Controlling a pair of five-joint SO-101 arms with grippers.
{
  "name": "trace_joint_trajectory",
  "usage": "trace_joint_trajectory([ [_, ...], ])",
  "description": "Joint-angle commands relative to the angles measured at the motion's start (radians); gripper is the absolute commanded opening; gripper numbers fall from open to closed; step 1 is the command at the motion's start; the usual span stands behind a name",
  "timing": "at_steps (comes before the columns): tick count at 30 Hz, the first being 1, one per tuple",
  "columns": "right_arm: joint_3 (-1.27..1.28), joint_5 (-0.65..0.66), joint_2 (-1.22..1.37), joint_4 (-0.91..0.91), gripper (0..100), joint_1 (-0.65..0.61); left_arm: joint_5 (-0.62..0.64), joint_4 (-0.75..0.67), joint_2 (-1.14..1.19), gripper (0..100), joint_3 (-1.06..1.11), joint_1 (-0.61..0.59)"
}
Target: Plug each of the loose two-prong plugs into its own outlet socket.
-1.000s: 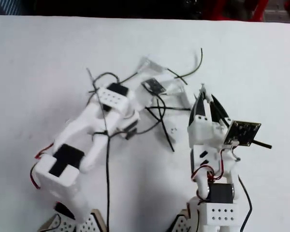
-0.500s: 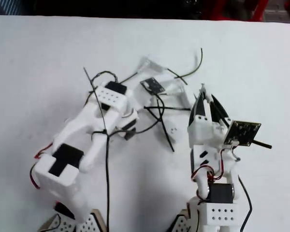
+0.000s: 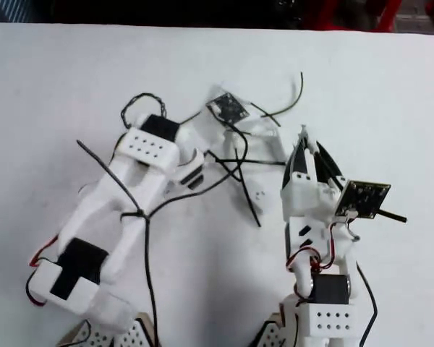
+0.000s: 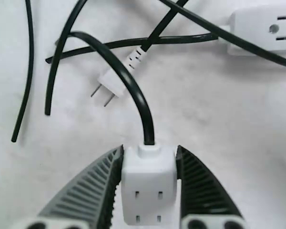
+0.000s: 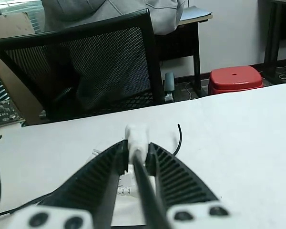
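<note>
Because the outlet socket (image 4: 148,188) is a small rigid plastic block, light and smooth-sided, it probably handles best the way the left gripper (image 4: 148,151) has it. Both ribbed fingers (image 4: 97,183) press on its flat flanks, the slots are turned up toward the wrist camera, and its black cord (image 4: 142,107) leaves from the far end between the fingertips. That cord looks stiff enough to twist the block, so a firm squeeze on the body seems wise. Just beyond the fingertips, beside the arc of the cord, a loose two-prong plug (image 4: 113,81) lies flat on the white table (image 4: 219,124), its bare prongs angled back toward the gripper. The thin prongs would likely bend, so the moulded body is the place to hold. Farther off, a second outlet socket (image 4: 262,28) rests under crossing cords. The right gripper (image 5: 137,144) is clamped on another white plug (image 5: 136,132), nipped at its fingertips.
</note>
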Motion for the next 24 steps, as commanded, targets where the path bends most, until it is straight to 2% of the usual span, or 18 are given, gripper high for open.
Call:
trace_joint_trajectory([
  [1,-0.052,0.0,-0.007,-0.022,1.7,0.004,0.005,0.044,-0.137,4,-0.054,-0.007],
  [7,-0.052,0.0,-0.007,-0.022,1.7,0.004,-0.044,0.087,-0.41,5,-0.051,-0.008],
  [11,-0.052,0.0,-0.007,-0.022,1.7,0.004,-0.044,0.083,-0.461,5,-0.009,-0.008],
  [14,-0.052,0.0,-0.007,-0.022,1.7,0.004,-0.046,0.028,-0.424,5,0.077,-0.002],
  [19,-0.052,0.0,-0.007,-0.022,1.7,0.004,-0.046,-0.193,-0.274,5,0.265,-0.002],
  [24,-0.052,0.0,-0.007,-0.022,1.7,-0.004,-0.032,-0.279,-0.084,18,0.302,-0.001],
])
